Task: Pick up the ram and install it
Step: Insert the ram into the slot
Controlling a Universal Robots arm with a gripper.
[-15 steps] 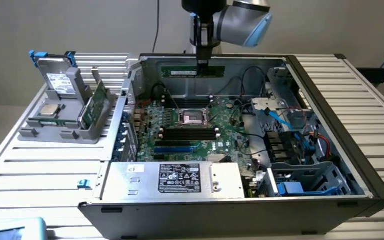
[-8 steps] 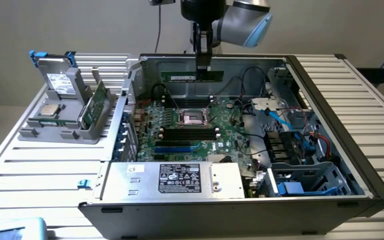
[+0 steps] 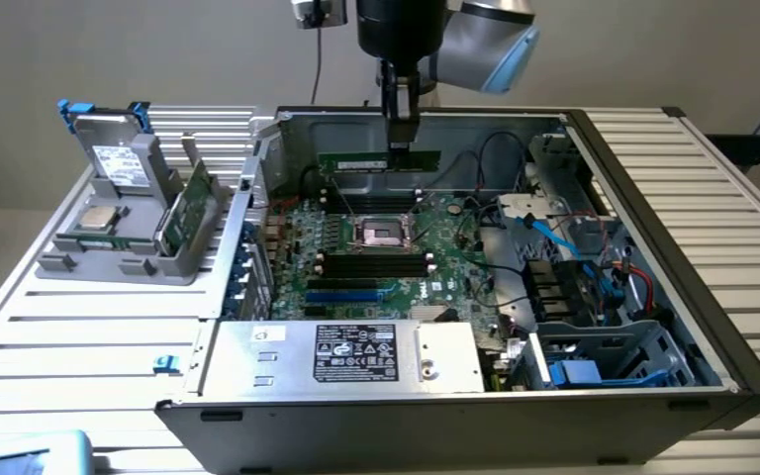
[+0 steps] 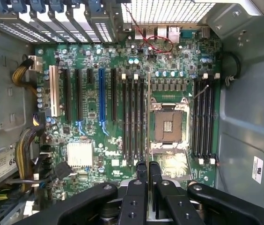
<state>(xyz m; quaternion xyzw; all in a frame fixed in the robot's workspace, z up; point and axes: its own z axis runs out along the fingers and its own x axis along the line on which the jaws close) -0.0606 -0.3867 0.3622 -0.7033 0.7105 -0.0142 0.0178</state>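
Closest to the wrist camera are my two black fingers (image 4: 142, 172), drawn in toward each other with a thin strip between them. That strip is the ram (image 4: 148, 117), seen edge-on and running away from me across the motherboard (image 4: 90, 154). So my gripper (image 4: 148, 166) is clenched on the ram, holding it by its upper edge near the middle.

From the exterior view, the stick hangs level under my fingers inside the open case (image 3: 644, 188), in front of the far wall. It is above the board and apart from everything below.

I judge the pick-up done and the install not begun: I am at the lining-up stage. In the wrist view the ram's edge runs parallel to the slots (image 4: 134, 117). It appears just beside the bank next to the socket (image 4: 168, 124), between that bank and the socket. Held this high, I cannot tell which slot it sits over.

Seating it calls for three things:
- The lower edge must be square over one slot, with its notch on the right side.
- The white latches (image 4: 135, 76) at the slot ends must be open, which I cannot make out.
- The push down must be straight and even, with no tilt.

A grey stand (image 3: 116, 262) with other parts sits well apart, on the exterior view's left.
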